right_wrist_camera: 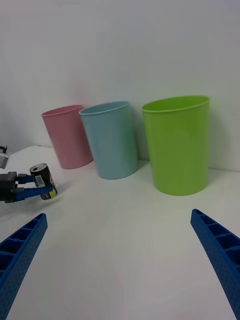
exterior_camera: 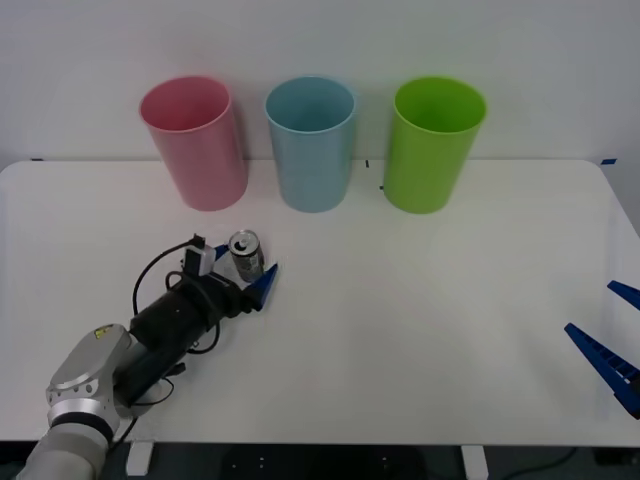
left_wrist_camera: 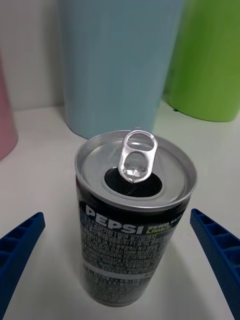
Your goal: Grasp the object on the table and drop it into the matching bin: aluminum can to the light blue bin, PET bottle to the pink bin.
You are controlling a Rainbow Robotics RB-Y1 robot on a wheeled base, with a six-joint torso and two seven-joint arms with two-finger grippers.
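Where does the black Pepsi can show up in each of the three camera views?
Front view: the can stands upright left of centre, between the left gripper's open jaws.
Right wrist view: at the left edge, between those jaws.
Left wrist view: centre foreground, opened top visible.
Shared landmark: the light blue bin just behind it.

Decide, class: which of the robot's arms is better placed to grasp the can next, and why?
The left. Its open left gripper already straddles the aluminum can, a finger on each side, near the light blue bin. The right gripper sits open at the table's far right edge.
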